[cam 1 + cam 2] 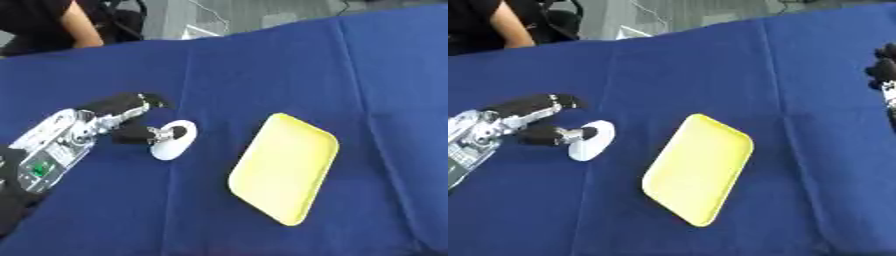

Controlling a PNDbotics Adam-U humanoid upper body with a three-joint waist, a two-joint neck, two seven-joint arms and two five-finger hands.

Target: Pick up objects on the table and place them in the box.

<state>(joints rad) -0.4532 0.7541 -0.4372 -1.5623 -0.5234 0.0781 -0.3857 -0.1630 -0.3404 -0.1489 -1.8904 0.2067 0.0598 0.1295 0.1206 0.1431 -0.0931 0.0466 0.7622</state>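
While its open fingers reach for the white oval object (173,141) on the blue tablecloth (262,65), the left hand (122,120) seems set to carry it to the nearby yellow tray (284,167); the right hand (883,70) idles, fingers unclear.

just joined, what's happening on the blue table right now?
The robot's left hand reaches in from the left over the blue tablecloth and has its thumb and fingers at a small white oval disc, not yet pinching it. A shallow yellow rectangular tray lies empty to the right of the disc, apart from it. The right hand shows only at the right edge of the right eye view, idle; its fingers are unclear.
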